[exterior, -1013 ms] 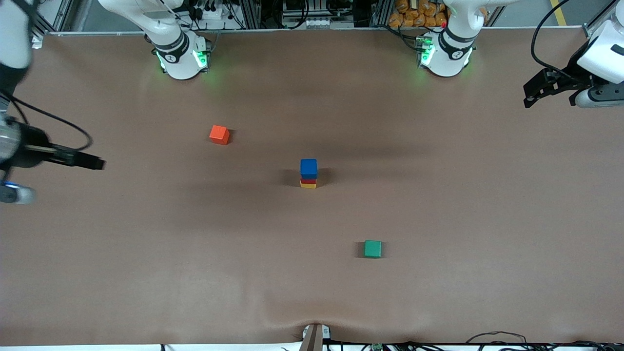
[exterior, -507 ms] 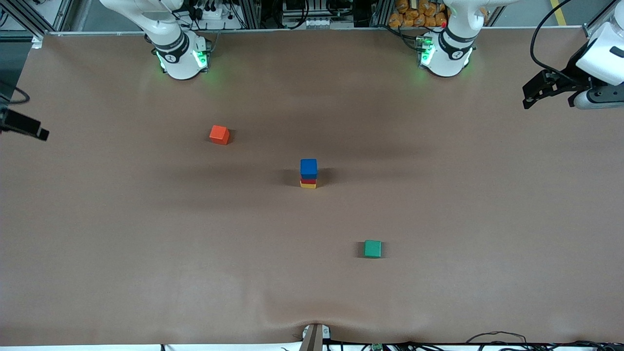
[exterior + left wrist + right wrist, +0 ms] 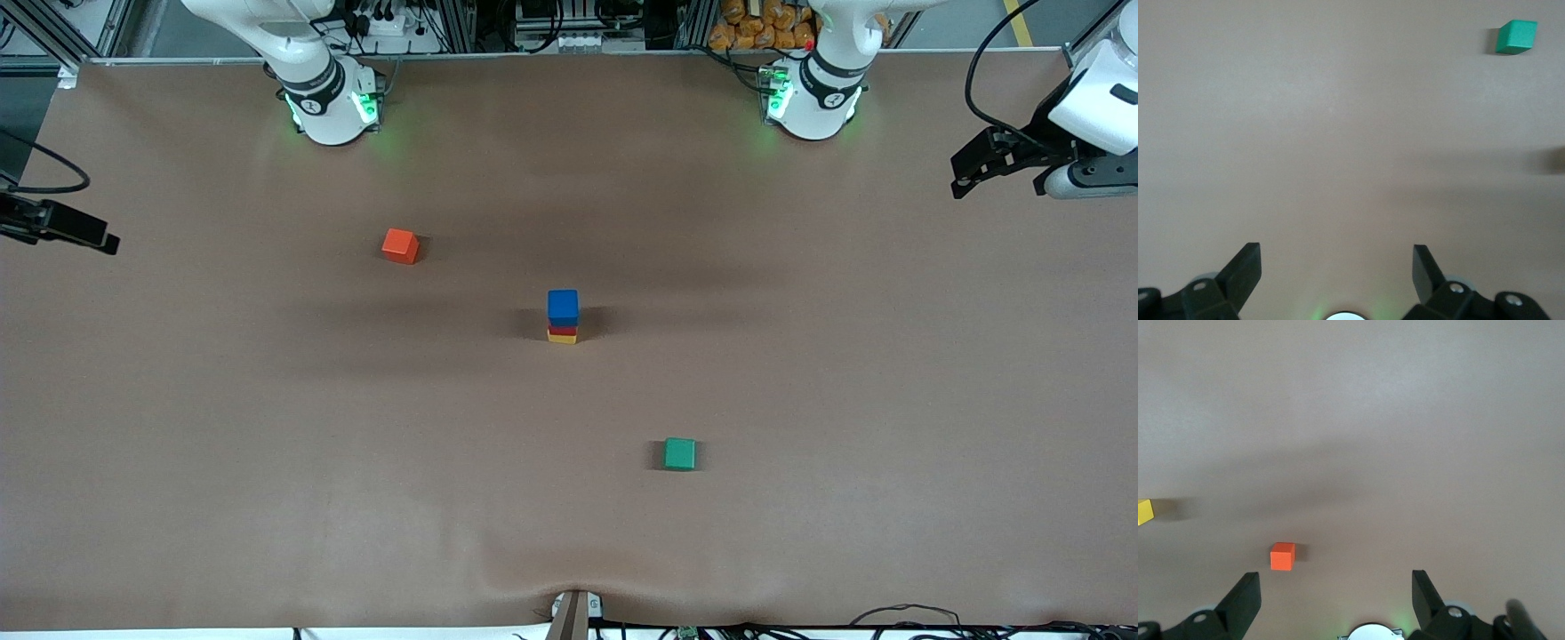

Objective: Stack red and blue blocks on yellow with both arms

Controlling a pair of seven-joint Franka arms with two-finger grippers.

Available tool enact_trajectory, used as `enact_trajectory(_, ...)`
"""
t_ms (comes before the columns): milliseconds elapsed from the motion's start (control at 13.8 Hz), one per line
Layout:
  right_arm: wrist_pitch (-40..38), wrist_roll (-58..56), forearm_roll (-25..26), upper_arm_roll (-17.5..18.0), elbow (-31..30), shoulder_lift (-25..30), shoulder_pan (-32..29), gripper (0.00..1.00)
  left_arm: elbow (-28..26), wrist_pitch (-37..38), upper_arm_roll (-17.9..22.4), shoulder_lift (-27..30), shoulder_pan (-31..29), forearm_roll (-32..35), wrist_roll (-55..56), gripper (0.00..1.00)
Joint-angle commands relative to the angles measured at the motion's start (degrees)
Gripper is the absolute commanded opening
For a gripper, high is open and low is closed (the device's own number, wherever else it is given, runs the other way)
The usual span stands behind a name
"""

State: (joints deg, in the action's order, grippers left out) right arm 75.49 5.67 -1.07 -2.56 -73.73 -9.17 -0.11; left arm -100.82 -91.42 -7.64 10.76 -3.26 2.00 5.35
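In the front view a stack stands at mid-table: the blue block [image 3: 563,306] on top, the red block [image 3: 563,330] under it, the yellow cube [image 3: 562,338] at the bottom. My left gripper [image 3: 962,176] hangs open and empty over the left arm's end of the table, well away from the stack. My right gripper [image 3: 102,238] hangs open and empty over the right arm's end. The left wrist view shows its gripper [image 3: 1336,257] open over bare table. The right wrist view shows its gripper [image 3: 1335,582] open, with the yellow cube [image 3: 1144,511] at the frame's edge.
An orange-red cube [image 3: 400,245] lies farther from the front camera than the stack, toward the right arm's end; it also shows in the right wrist view [image 3: 1282,556]. A green cube [image 3: 679,453] lies nearer the camera; it shows in the left wrist view [image 3: 1515,37].
My right gripper has pulled away toward the right arm's end of the table, then come slightly back in. The left arm and the stack have barely moved.
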Motion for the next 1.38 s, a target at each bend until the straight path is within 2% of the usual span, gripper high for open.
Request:
enact_trajectory(0,3.78,-0.04,0.28,0.1,-8.86,6.35,-0.33,1.0,1.75,1.5,-0.27,0.05,-0.52,-1.38,-1.13,1.0)
enact_trajectory(362,9.06,-0.04,0.37,-0.07,-18.89,12.59,-0.42,1.0,4.75,2.91,-0.27,-0.48,-0.61,-1.47,-1.21,1.0)
enact_trajectory(724,8.19,0.91,1.06,-0.25,-18.21,12.52,-0.51,1.0,5.8,4.85,-0.36,-1.18,-0.34,-1.38,-0.95,1.0)
enact_trajectory(1013,8.27,5.84,1.07,0.19,-17.24,12.43,-0.33,1.0,10.02,9.59,-0.36,-4.08,-0.26,-0.77,-0.6,1.0)
enact_trajectory(1303,8.18,5.67,0.1,-0.07,-16.8,12.25,-1.83,1.0,10.11,9.51,-0.53,-4.08,-0.08,-0.51,0.01,1.0)
